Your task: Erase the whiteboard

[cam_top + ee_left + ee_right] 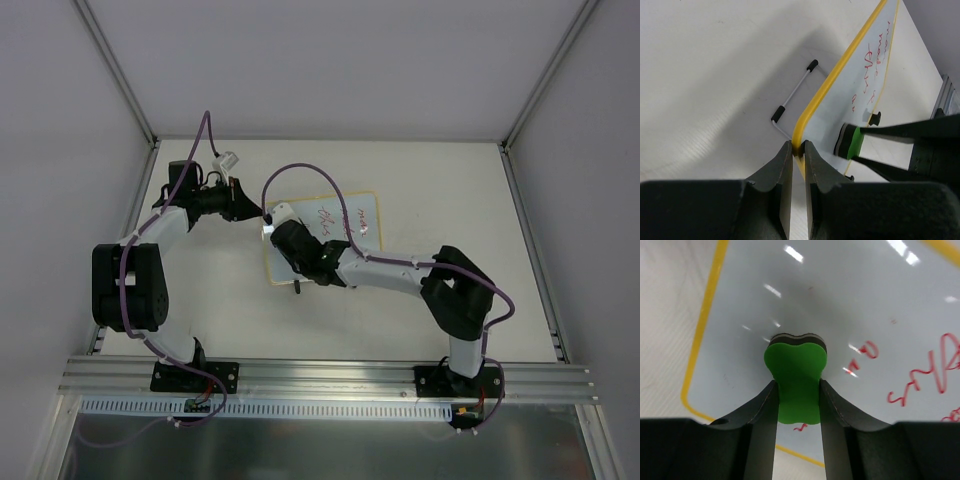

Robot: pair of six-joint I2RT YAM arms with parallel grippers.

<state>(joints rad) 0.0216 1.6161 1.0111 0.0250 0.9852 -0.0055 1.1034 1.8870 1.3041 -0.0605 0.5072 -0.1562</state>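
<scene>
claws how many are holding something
2: the left claw pinches the whiteboard by a corner of its yellow frame; the right claw holds the green eraser against its face.

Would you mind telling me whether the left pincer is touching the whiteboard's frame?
Touching. The left wrist view shows the left pincer shut on the yellow frame of the whiteboard at a rounded corner, its jaws pressed against both faces with no gap.
</scene>
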